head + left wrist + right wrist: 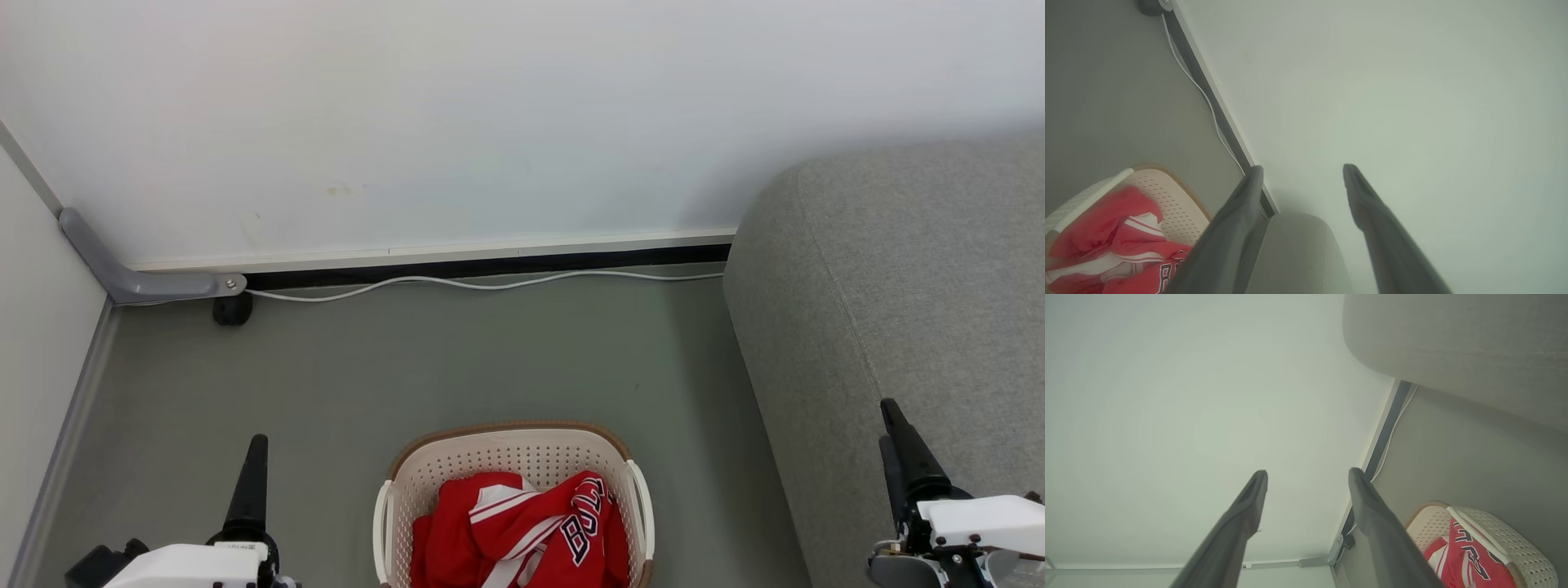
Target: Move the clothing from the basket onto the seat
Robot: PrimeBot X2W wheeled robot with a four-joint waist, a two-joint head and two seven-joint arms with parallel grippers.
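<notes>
The cream basket (513, 433) with a brown rim stands on the floor at the bottom centre of the head view. Crumpled red clothing (522, 531) with white stripes and navy letters lies inside it. The grey seat (898, 286) rises just right of the basket. My left gripper (257, 445) hovers left of the basket, and my right gripper (887, 420) is over the seat's front edge. Both stand open and hold nothing. The left wrist view shows the left gripper (1303, 169) spread wide, with the clothing (1106, 245) and basket (1180, 204) at lower left. In the right wrist view the right gripper (1308, 473) is spread too, the basket (1515, 547) at lower right.
A white wall (522, 122) closes the back. A white cable (490, 283) runs along its foot. A grey bracket (139, 282) and a black wheel (233, 310) sit in the left corner. Grey floor (449, 367) lies between the basket and the wall.
</notes>
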